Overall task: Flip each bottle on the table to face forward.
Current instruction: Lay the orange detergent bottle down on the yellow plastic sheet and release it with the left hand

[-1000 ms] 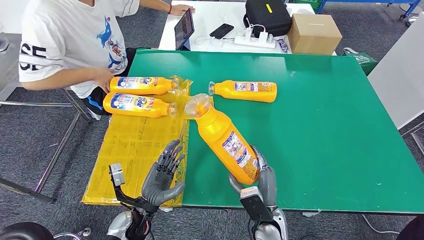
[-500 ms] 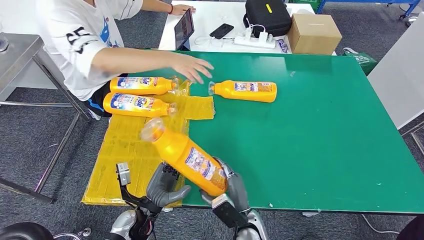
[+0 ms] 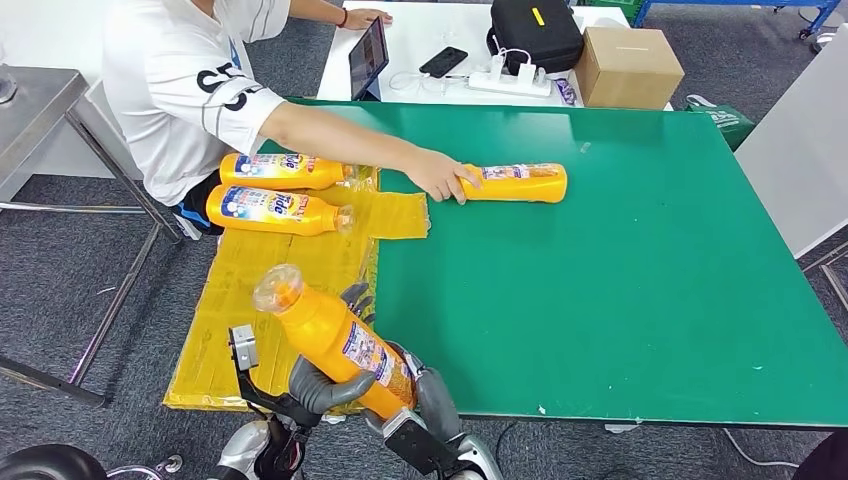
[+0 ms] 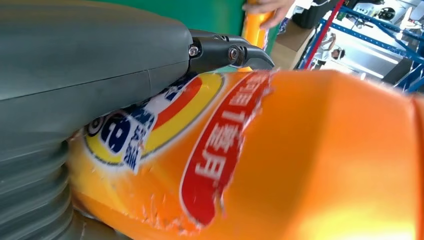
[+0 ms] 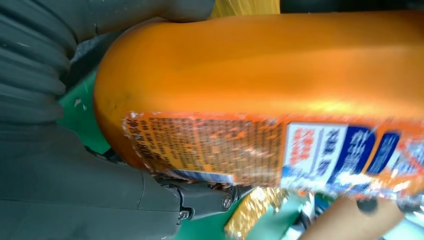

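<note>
An orange bottle hangs tilted over the table's front-left corner, its clear cap pointing up and to the left. My right hand holds its base from below. My left hand grips its body, with fingers showing behind it. In the left wrist view the bottle shows its front label under my left hand. The right wrist view has the bottle with its back label against my right hand. Two more bottles lie on a yellow sheet. A person's hand grips another bottle.
The green table stretches to the right. A person in a white shirt leans in from the far left. Behind the table, a white desk carries a tablet, a black bag and a cardboard box.
The held bottle has travelled left and toward the front edge, and my left hand has closed on it. The person reached across, took hold of the far bottle and shifted it slightly right.
</note>
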You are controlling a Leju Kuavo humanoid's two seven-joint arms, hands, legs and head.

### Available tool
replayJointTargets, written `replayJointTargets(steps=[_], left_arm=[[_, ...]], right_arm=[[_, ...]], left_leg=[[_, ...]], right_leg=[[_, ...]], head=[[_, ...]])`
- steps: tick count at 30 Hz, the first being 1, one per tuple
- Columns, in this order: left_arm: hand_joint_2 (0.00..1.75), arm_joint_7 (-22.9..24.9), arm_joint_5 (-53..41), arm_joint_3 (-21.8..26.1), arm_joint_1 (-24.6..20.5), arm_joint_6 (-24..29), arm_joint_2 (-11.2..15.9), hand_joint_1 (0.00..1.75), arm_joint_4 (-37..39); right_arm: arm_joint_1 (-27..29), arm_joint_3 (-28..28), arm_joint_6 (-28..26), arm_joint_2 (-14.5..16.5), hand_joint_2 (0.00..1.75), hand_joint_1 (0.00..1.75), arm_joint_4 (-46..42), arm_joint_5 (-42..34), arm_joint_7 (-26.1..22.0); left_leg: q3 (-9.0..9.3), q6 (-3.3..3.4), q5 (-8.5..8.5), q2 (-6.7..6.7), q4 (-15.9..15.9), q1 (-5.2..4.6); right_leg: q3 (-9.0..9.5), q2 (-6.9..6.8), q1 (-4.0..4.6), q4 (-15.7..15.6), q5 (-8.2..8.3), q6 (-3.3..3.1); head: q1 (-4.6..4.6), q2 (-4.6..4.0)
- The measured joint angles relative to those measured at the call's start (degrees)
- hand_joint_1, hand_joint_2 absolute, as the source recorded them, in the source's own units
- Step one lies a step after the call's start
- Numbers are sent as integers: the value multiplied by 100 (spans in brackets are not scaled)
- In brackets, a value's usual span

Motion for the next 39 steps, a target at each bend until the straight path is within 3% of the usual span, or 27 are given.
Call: replayJointTargets(steps=[6,10,16,18,20,22,30,39], left_arm=[[175,77,218,7,12,-160,88,6,0],[175,84,164,6,23,-167,130,175,0],[175,-122,-103,-7,41,-161,142,175,-8],[175,-139,-126,-7,42,-162,142,175,-33],[175,-140,-130,-7,43,-162,142,175,-70],[175,-131,-132,-7,44,-161,142,175,-113],[175,-112,-89,-2,49,-157,142,175,-304],[175,-54,12,45,110,-67,142,175,-587]], right_arm=[[-173,124,5,44,175,175,402,-1,-11],[-235,165,1,50,175,175,546,-17,-17],[-288,179,-31,63,175,168,647,-23,-18],[-295,179,-58,65,175,81,650,-30,-22],[-296,177,-94,77,87,0,648,-36,-26],[-294,174,-139,91,0,0,633,-36,-26],[-258,119,19,96,0,0,265,-7,10],[-41,-106,369,89,0,0,-795,-109,73]], left_leg=[[0,0,0,6,0,1],[0,-1,0,7,0,1],[-1,0,0,6,0,0],[-1,0,0,6,0,0],[-1,0,0,6,0,0],[-1,-1,0,6,0,1],[-1,-1,0,5,0,1],[-1,-1,0,5,0,1]], right_leg=[[-4,1,1,0,0,0],[-4,2,0,0,0,0],[-3,2,0,0,0,0],[-3,2,0,0,0,0],[-3,2,0,0,0,0],[-3,1,1,1,0,0],[-3,1,1,1,0,0],[-3,1,1,1,0,0]], head=[[0,0],[1,0],[1,0],[1,0],[1,0],[1,0],[2,0],[1,0]])
